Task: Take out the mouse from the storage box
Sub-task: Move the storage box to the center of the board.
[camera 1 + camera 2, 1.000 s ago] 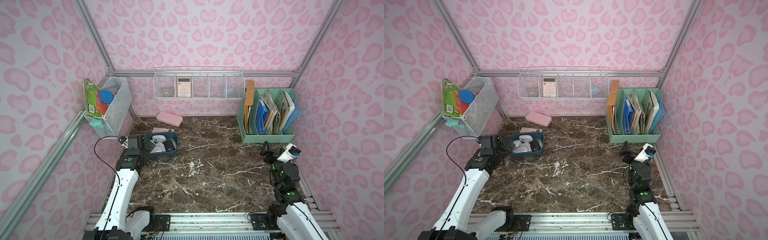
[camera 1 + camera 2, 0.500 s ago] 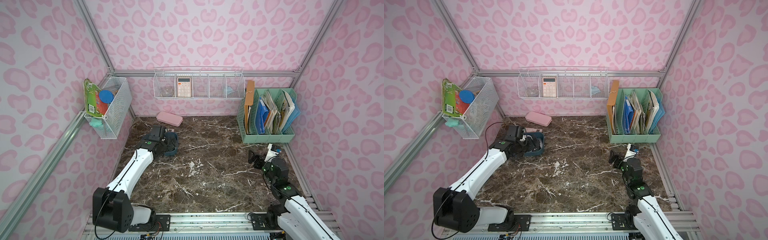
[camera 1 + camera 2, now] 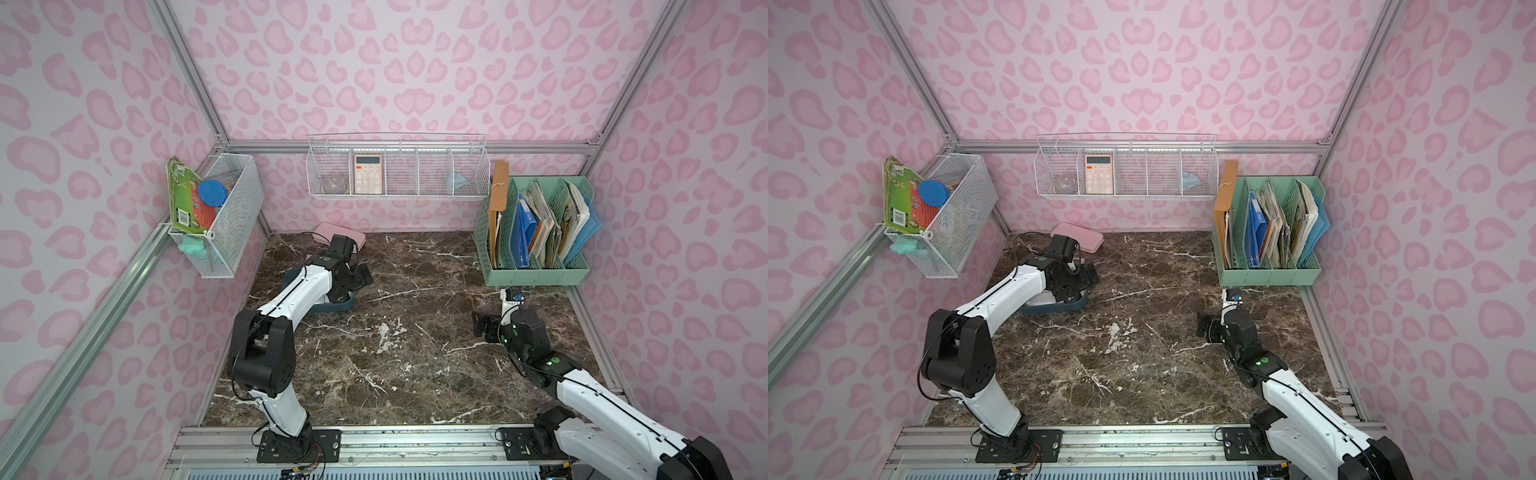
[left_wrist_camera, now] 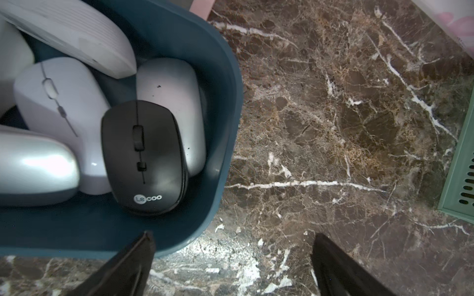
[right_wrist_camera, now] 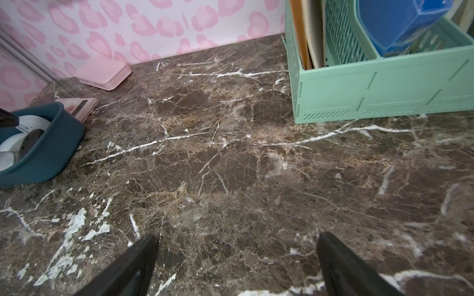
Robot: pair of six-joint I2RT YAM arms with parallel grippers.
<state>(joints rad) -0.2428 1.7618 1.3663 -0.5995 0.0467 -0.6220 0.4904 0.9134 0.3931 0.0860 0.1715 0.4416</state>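
Note:
The dark teal storage box (image 4: pixel 230 102) sits at the back left of the marble table and holds several mice. A black mouse (image 4: pixel 143 159) lies at the box's right end, partly on top of white mice (image 4: pixel 61 107). In both top views my left arm covers most of the storage box (image 3: pixel 336 306) (image 3: pixel 1059 308). My left gripper (image 4: pixel 233 235) (image 3: pixel 351 286) hovers open over the box's right end and holds nothing. My right gripper (image 5: pixel 238 237) (image 3: pixel 482 326) is open and empty, low over bare marble at the right. The storage box (image 5: pixel 51 143) lies far off from it.
A mint-green file rack (image 3: pixel 536 274) full of folders stands at the back right. A flat pink case (image 5: pixel 102 74) lies against the back wall behind the box, with a small pink device (image 5: pixel 79 107) beside the box. Wire baskets (image 3: pixel 397 183) hang on the walls.
My left arm has swung from the box's left side across it, so the gripper now hangs over its right end. My right gripper has moved left and lower. Both grippers stayed open.

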